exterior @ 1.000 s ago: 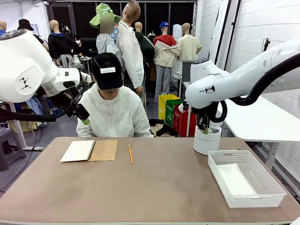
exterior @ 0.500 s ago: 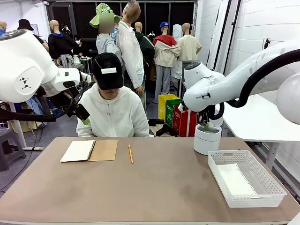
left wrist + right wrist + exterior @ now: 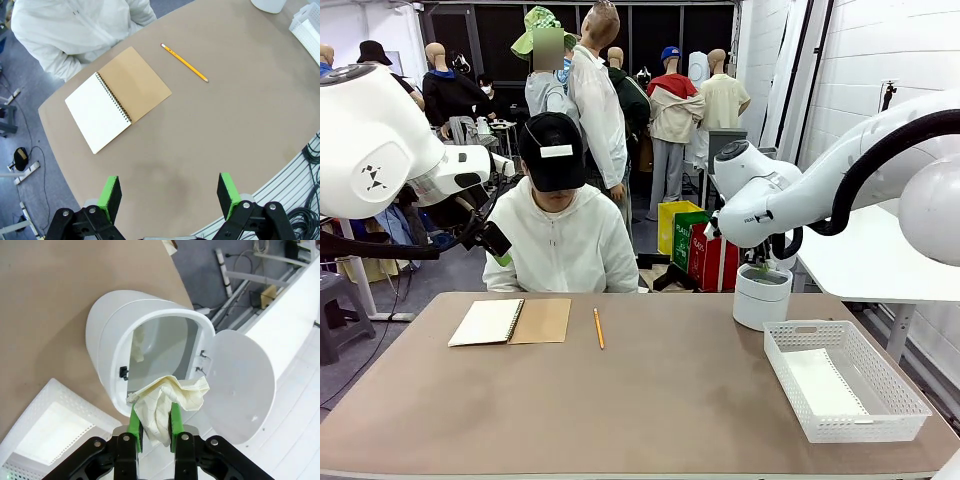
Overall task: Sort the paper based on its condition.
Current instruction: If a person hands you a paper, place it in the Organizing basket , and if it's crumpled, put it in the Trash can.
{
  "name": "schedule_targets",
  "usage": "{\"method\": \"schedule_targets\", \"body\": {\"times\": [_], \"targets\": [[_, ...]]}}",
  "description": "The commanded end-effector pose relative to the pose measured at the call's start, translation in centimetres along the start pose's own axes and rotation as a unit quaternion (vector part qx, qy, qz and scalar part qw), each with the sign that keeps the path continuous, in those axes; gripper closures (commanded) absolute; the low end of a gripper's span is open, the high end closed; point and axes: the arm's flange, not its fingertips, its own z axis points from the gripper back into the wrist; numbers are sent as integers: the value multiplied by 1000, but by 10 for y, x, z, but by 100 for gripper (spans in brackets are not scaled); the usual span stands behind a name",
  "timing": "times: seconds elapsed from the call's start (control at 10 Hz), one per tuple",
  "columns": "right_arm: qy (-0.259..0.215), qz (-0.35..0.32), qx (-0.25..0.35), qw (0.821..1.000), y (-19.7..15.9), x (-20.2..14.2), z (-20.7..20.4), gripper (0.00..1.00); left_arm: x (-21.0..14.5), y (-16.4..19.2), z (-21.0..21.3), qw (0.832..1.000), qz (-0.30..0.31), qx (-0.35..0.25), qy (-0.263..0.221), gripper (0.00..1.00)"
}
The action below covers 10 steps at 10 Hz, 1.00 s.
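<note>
a crumpled, cream-white piece of paper [image 3: 167, 402] is pinched between the green pads of the right gripper [image 3: 152, 424], whose jaws are drawn in close around the wad. it is held directly over the mouth of a small white bin [image 3: 125, 355], whose round lid [image 3: 240, 385] is swung open to one side. a second pale scrap seems to lie inside the bin, though the interior is too shadowed to be sure. in the front view the right gripper [image 3: 761, 268] is seen just above the same bin [image 3: 761, 297], largely hidden behind the arm's own white body.

just beside the bin, nearer the robot, a white perforated basket [image 3: 844, 378] is set on the brown table [image 3: 650, 400], and a flat white sheet [image 3: 823, 384] with a row of punched holes along one edge lies inside it.

the left gripper [image 3: 170, 192] is held high above the table with its jaws spread wide and nothing between them. below it, an open spiral notebook [image 3: 117, 97] with a brown kraft cover is laid flat, and a yellow pencil [image 3: 184, 62] rests a little apart from it. a person in a white hooded top [image 3: 562, 245] is seated at the far side, behind the notebook. the path between notebook and basket is left unobstructed.
</note>
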Motion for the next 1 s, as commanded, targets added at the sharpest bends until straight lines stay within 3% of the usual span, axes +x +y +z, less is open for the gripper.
{"method": "schedule_targets", "body": {"times": [0.0, 0.5, 0.8, 0.9], "targets": [[8, -19, -29, 999, -1, 11, -12, 72, 0, 1, 1, 1000, -1, -1, -1, 0], [9, -53, -63, 997, -4, 21, -23, 72, 0, 1, 1, 1000, -1, -1, -1, 0], [9, -61, -59, 996, -3, 21, -25, 13, 0, 1, 1, 1000, -1, -1, -1, 0], [5, -63, -57, 996, -3, 20, -25, 0, 0, 1, 1, 1000, -1, -1, -1, 0]]}}
